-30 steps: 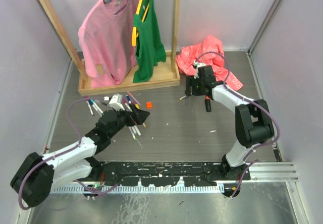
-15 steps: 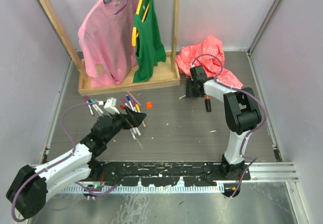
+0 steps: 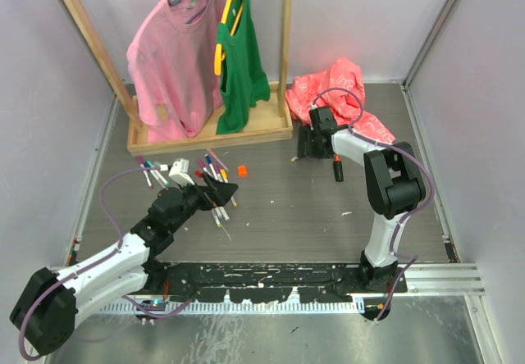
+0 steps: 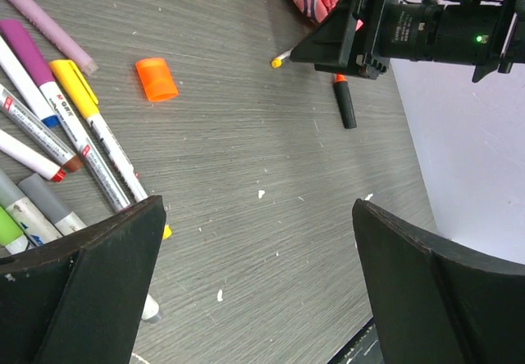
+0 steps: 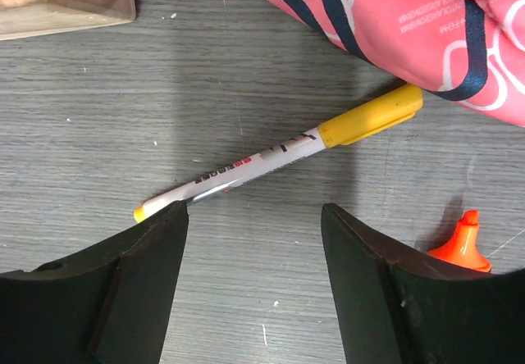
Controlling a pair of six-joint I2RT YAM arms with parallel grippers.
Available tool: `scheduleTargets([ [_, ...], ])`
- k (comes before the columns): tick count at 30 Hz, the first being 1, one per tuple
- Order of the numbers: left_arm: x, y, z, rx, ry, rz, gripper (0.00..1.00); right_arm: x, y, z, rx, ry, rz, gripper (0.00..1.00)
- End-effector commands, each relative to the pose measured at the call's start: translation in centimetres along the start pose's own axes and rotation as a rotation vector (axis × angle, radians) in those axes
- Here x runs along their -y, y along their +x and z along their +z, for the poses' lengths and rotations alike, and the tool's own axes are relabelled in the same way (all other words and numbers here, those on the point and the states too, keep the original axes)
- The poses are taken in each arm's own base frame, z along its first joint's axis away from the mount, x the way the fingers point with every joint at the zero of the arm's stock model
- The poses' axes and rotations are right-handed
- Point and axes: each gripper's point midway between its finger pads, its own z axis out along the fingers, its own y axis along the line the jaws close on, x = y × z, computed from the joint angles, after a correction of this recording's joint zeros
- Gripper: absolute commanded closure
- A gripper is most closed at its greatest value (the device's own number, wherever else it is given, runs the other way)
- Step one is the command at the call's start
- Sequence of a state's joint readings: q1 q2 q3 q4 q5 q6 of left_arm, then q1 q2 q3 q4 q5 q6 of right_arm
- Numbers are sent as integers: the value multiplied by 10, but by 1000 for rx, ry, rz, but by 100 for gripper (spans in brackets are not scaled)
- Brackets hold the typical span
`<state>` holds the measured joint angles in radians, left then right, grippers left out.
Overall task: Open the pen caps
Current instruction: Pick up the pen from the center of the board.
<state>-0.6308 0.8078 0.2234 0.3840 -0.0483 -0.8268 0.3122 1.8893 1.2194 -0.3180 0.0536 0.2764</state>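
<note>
Low in the top view, the left claw [image 3: 220,190] hangs over the grey table [image 3: 279,216], its jaws spread as wide as they go and nothing between them. Just beyond it, left of centre, a scatter of white-barrelled pens [image 3: 205,170] lies on the table. In the left wrist view, those at the left edge have purple and yellow caps on. A loose orange cap [image 3: 243,170] lies alone just right of the scatter.

Further right and a little higher, the right claw [image 3: 305,147] points down, jaws apart and gripping nothing. A yellow-capped pen [image 5: 271,161] lies slantwise just past its fingertips, cap on, and a black highlighter [image 3: 337,170] lies near it.

Behind are a crumpled pink-red cloth [image 3: 336,85] and a wooden rack [image 3: 205,138] holding a pink shirt [image 3: 168,69] and a green shirt [image 3: 239,69].
</note>
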Motion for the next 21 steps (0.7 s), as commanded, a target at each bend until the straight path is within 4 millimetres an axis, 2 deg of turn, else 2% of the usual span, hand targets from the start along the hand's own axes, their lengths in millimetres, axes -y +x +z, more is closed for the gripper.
scheduleTargets([
  [1,5,-3,3,14,20,-19,1,-11,-32,-10,80,-25,58,28],
  [9,5,0,5,2,22,-36,1,-13,-49,-13,142,-25,96,28],
  [15,4,2,6,-2,19,-44,1,1,-38,5,104,54,93,30],
  [21,1,4,7,-7,12,-48,1,3,-33,8,94,62,77,33],
])
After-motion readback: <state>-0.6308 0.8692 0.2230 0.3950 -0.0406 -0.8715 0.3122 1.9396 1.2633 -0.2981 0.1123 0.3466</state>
